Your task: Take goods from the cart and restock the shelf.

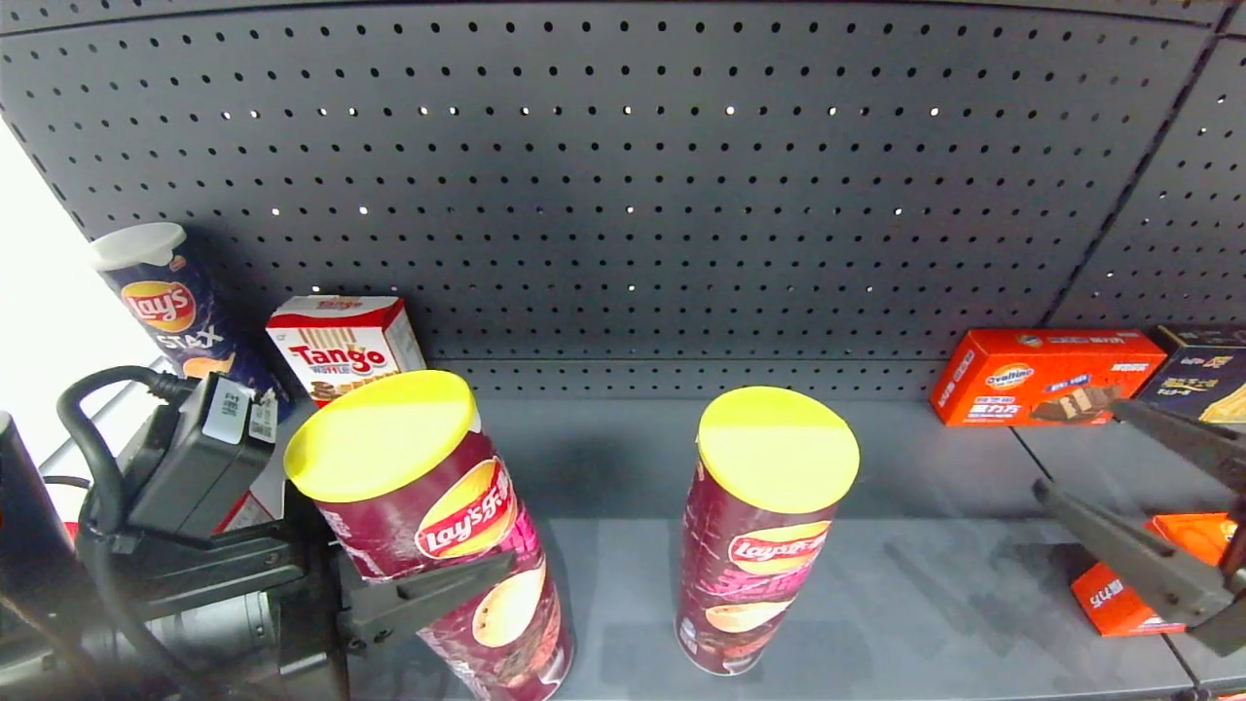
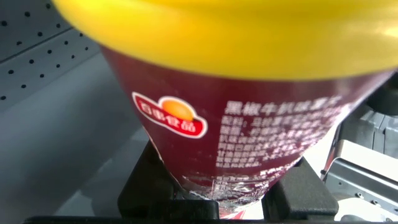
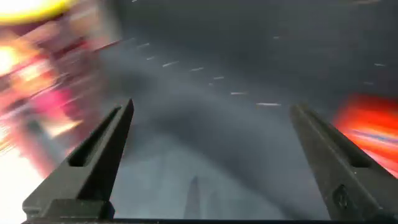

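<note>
Restocking looks partly done: one chip can (image 1: pixel 764 531) stands upright in the middle of the shelf (image 1: pixel 925 545), while a second can (image 1: pixel 438 516), tilted at the front left, is clamped in the left gripper (image 1: pixel 419 584) and not yet let go. A blue can (image 1: pixel 170 302) and a wafer box (image 1: pixel 341 346) crowd just behind it. The right gripper (image 1: pixel 1081 450) hangs spread and empty near the orange boxes (image 1: pixel 1046 375).

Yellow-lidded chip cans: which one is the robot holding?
The left can, leaning, clamped in the fingers of the left gripper; the other can stands alone, untouched.
</note>
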`<state>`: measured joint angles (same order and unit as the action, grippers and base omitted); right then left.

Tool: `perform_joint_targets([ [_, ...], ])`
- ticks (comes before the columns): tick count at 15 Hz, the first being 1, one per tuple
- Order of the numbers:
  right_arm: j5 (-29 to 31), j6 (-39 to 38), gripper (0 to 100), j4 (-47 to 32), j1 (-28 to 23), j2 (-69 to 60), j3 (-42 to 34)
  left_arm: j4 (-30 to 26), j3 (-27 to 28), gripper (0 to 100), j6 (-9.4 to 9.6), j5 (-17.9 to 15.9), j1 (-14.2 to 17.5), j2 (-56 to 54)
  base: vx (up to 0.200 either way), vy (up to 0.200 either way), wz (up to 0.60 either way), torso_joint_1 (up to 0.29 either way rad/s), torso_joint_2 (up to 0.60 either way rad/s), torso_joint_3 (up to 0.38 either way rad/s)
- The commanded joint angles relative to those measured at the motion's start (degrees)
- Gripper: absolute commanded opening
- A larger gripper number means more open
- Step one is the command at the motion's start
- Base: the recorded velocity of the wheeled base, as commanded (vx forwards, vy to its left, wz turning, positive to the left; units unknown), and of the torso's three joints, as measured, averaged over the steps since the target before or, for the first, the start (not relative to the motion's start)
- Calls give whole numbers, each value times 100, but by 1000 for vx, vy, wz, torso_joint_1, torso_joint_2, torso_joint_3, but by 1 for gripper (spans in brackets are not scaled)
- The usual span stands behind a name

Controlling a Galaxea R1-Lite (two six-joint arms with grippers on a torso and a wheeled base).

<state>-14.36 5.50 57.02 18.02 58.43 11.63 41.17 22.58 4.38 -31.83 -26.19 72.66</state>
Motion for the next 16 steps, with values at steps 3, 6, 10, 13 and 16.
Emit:
perform_joint_targets([
  [3, 513, -145, 100, -419, -1547, -1958, -548, 5, -8, 0, 11, 10, -1, -67, 0, 0, 0, 0, 0, 0],
  [6, 997, -145, 100, -2177, -1978, -3338, -600, 5, -8, 0, 11, 1, -18, -76, 0, 0, 0, 0, 0, 0],
  [10, 1691, -242, 100, -5236, -2039, -5439, -934, 5, -43, 0, 116, -7, -62, -76, 0, 0, 0, 0, 0, 0],
  [13, 1779, -541, 100, -5359, -2030, -5430, -1163, 14, -122, 0, 116, -16, -62, -76, 0, 0, 0, 0, 0, 0],
  [16, 1392, -277, 100, -5710, -1811, -5614, -1163, 23, -131, 0, 116, -16, -62, -76, 0, 0, 0, 0, 0, 0],
])
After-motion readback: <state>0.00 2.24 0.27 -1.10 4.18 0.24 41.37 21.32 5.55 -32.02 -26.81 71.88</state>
